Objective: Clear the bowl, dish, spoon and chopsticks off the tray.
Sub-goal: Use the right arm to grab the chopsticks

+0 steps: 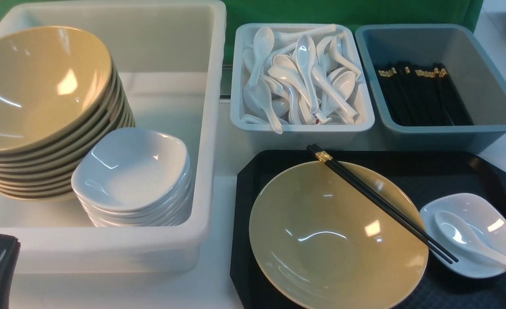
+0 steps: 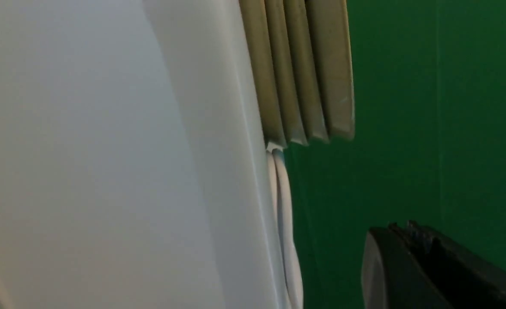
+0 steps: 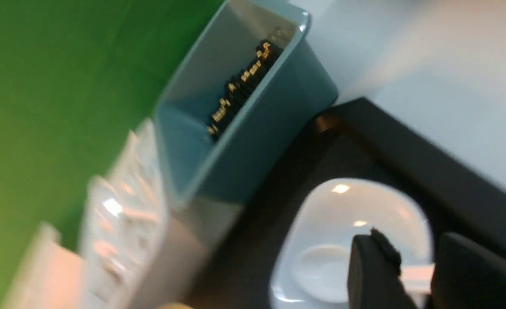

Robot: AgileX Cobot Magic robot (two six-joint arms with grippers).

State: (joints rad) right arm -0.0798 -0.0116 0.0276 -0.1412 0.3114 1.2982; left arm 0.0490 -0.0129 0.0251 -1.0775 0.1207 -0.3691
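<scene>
Right wrist view: right jaws straddle the handle of the spoon [image 3: 317,266], grip unclear. It rests in the dish [image 3: 364,201] on the tray [image 3: 407,141], worktop's [image 3: 429,64] near right. Left jaws pressed together. Best to pinch squarely and lift straight.

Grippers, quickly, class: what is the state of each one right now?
Left gripper: shut, empty.
Right gripper: open, hovering over the spoon handle, not gripping it.

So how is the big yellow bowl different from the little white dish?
The bowl is mustard-tan, round and far bigger; the dish is white, rounded-square and small. The bowl has chopsticks lying across its rim; the dish holds a spoon. Both are glossy, shallow and sit on the black tray.
</scene>
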